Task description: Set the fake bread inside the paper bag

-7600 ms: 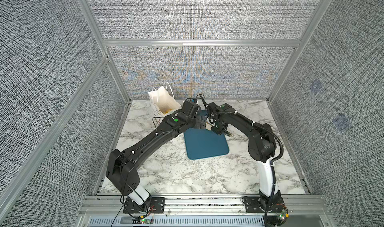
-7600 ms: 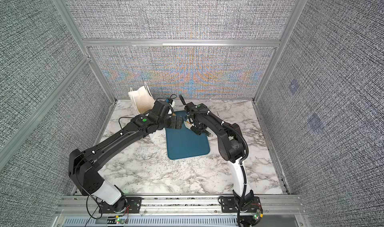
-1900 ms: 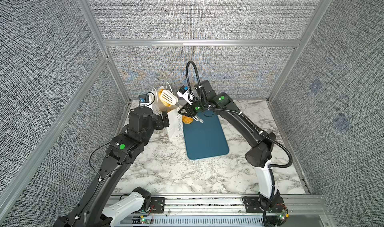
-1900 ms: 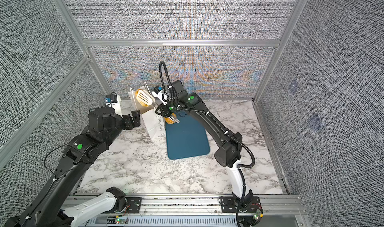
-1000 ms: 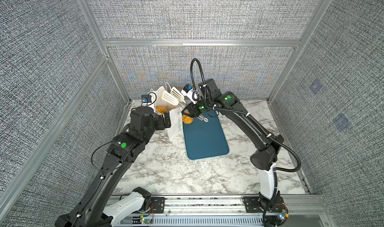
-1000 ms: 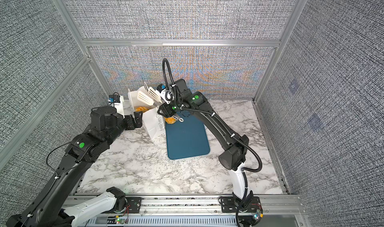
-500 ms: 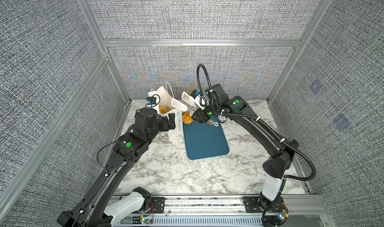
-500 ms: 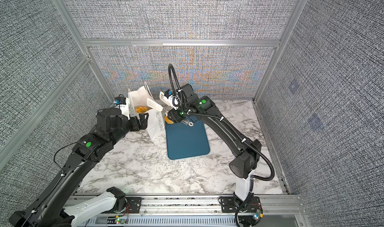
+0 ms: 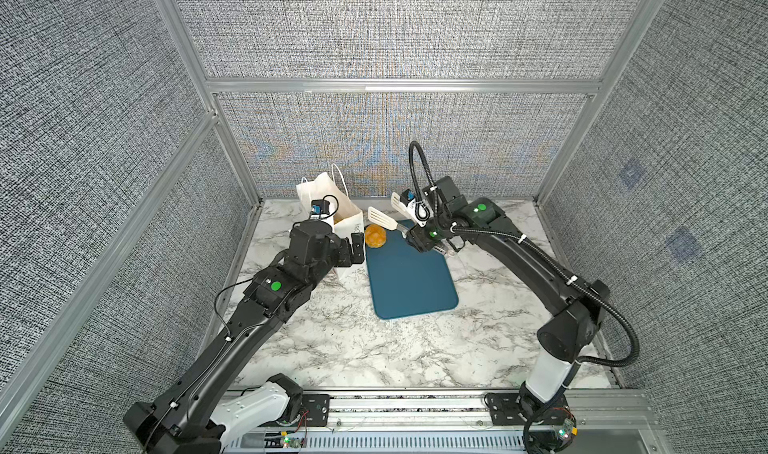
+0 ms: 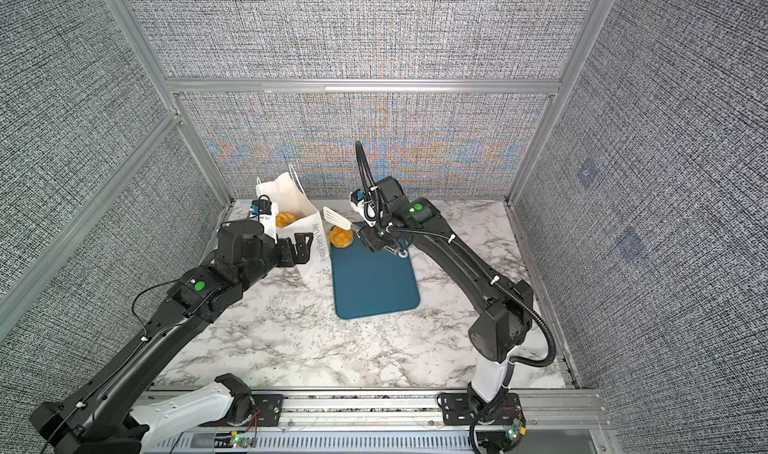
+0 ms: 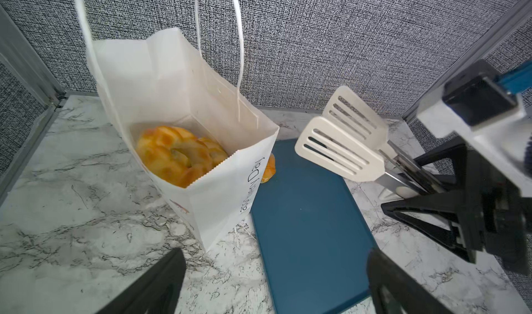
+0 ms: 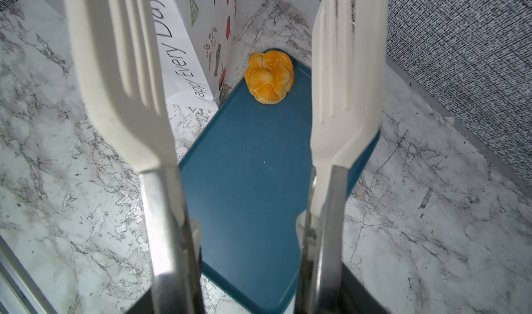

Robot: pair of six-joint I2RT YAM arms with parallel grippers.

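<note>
The white slotted tongs [image 9: 384,220] have drawn back from above the mouth of the paper bag [image 11: 178,76] and now hang over the far end of the dark-teal tray [image 9: 409,281], blades spread and empty; the right gripper [image 9: 419,239] is clamped on their metal handles. So a pastry has likely just been dropped: a ring-shaped pastry [image 11: 175,154] lies inside the bag with another partly under it. The left gripper [image 10: 300,248] has moved up beside the bag, jaws wide apart, holding nothing. One knotted roll [image 12: 270,78] remains on the tray's far corner, just beside the bag. It is nearly round, ridges up, with no clear long axis. The bag stands upright, mouth up, lettered narrow side facing the tray; the tongs point toward the roll
</note>
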